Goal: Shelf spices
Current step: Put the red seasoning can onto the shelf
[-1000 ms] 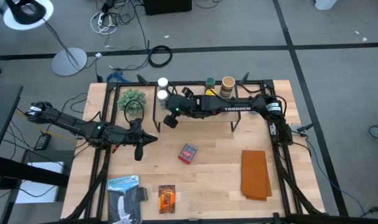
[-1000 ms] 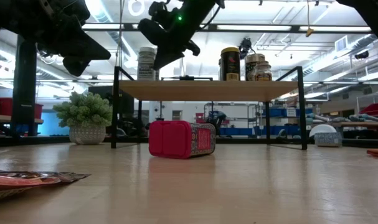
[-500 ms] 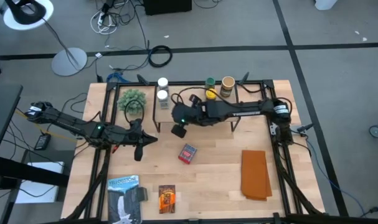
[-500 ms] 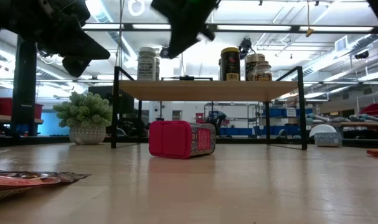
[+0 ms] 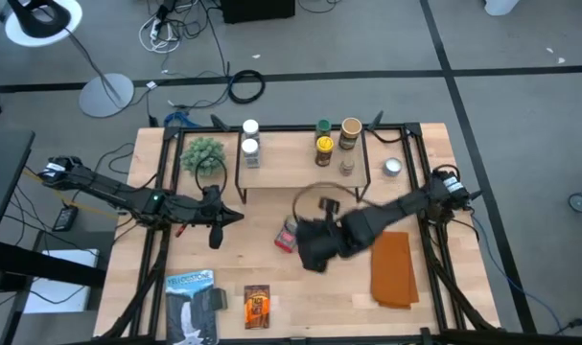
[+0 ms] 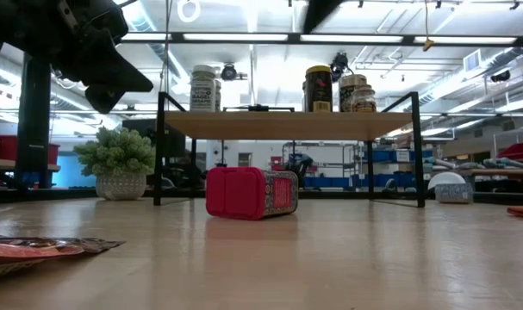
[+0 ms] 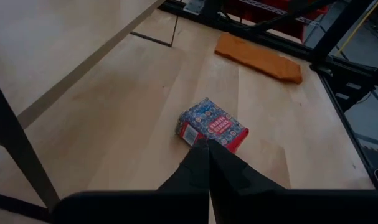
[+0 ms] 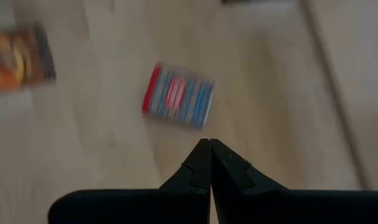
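Note:
The shelf stands at the table's far side with several jars on its top board: two white-lidded, one green, one yellow, one tan. The red box lies on the table in front of it. An orange-brown packet lies near the near edge. My right gripper is shut and hovers just right of the red box, blurred. My left gripper is shut and waits to the box's left, pointing at it.
A potted plant stands left of the shelf. A blue-and-white flat package lies at the near left and a folded orange cloth at the near right. A small round silvery lid sits right of the shelf.
My right gripper has swung quickly away from the shelf's left end, toward the near edge and slightly right. It now hangs beside the red box. Its arm no longer covers the shelf, so the jars show. In the low view only its tip still shows at the top edge.

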### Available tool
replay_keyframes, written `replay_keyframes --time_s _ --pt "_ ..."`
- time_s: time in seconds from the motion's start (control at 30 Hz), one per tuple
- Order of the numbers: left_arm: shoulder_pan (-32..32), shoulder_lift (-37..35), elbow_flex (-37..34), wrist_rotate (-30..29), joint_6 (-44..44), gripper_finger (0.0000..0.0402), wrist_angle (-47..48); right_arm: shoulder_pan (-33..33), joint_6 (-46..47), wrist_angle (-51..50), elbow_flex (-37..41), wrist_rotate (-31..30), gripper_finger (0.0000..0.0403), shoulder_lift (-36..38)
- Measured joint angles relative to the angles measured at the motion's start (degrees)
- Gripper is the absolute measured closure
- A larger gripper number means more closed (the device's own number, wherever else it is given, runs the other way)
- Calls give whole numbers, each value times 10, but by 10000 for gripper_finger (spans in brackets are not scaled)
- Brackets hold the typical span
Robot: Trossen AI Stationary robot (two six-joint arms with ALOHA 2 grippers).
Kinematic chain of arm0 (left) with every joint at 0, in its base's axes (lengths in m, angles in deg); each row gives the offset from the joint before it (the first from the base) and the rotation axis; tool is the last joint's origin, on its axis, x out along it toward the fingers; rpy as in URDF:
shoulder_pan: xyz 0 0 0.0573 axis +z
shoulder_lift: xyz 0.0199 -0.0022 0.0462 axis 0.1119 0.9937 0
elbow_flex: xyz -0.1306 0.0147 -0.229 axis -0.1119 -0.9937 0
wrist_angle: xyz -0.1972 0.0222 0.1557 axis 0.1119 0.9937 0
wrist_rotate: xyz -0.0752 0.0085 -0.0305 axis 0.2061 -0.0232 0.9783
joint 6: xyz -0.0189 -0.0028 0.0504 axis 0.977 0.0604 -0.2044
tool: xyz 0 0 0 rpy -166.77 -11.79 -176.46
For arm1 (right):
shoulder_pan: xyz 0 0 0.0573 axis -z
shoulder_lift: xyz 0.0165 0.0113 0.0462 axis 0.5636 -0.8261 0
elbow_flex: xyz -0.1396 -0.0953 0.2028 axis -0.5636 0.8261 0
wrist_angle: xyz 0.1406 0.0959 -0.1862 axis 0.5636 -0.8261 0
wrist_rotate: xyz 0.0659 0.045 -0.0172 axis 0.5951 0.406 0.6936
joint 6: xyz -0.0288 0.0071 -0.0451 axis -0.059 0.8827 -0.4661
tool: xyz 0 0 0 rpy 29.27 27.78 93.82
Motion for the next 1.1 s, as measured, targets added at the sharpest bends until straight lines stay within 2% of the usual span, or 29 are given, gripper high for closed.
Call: replay_keyframes --time_s 0.17,0.27,0.47,0.57,0.73,0.83,0.93,1.1 --pt "0 0 0 0 0 400 -2 -45 68 -23 55 0 403 2" --pt "0 0 0 0 0 400 -11 -60 103 15 120 21 403 16" --pt "0 0 0 1 0 400 -15 -70 93 278 320 83 403 94" --pt "0 0 0 22 -17 398 -17 -66 72 406 423 95 403 148" --pt "0 0 0 27 -49 364 -43 -53 11 526 549 90 403 227" --pt "0 3 0 27 -71 330 -71 -31 -76 578 584 79 403 243" --pt "1 3 0 16 -88 303 -81 1 -135 651 585 69 403 229" --pt "-5 14 0 31 -14 289 -81 53 -185 677 559 56 403 164"
